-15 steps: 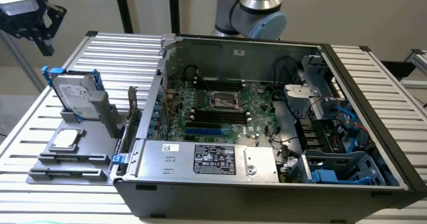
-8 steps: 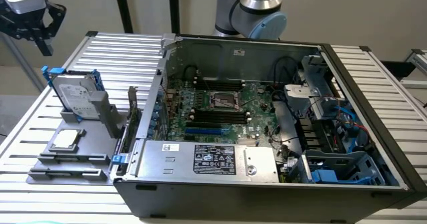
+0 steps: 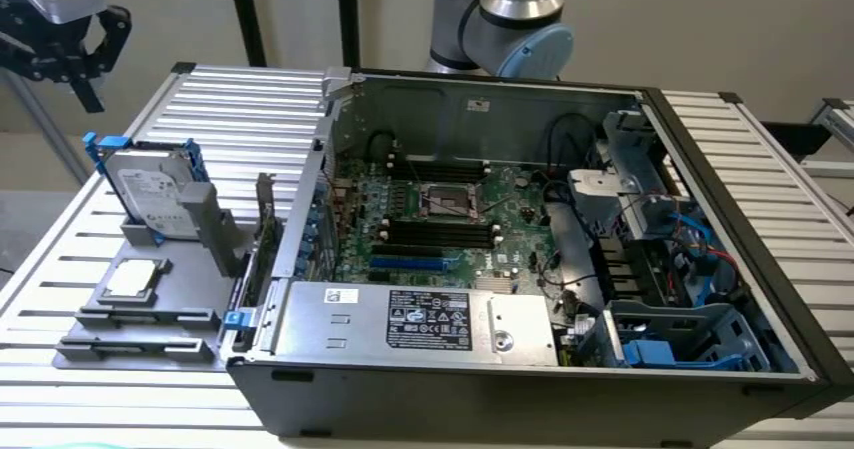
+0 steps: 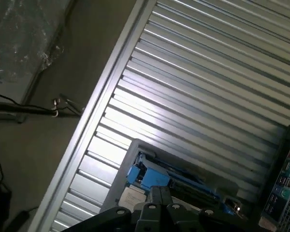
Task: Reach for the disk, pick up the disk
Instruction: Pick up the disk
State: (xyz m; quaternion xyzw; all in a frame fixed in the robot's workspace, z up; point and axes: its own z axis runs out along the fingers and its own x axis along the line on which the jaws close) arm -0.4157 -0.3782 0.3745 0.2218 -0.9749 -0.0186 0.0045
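Observation:
The disk point(image 3: 151, 190) stands upright in a grey holder point(image 3: 174, 269) on the slatted table, at the exterior view's left. It is silver-grey with a white label and blue rails. My black gripper point(image 3: 88, 87) hangs high above and behind it, well apart from it, near the table's far left corner. From the wrist camera I look down on the disk point(image 4: 152, 175), edge-on with its blue rails. My gripper point(image 4: 159, 194) has its fingers pressed together with nothing between them.
An open computer case point(image 3: 534, 269) with its motherboard exposed takes up the middle and right of the table. A small silver chip point(image 3: 134, 280) lies in the grey holder in front of the disk. Bare slats point(image 4: 208, 87) run to the table edge, with floor and cables point(image 4: 19, 108) beyond it.

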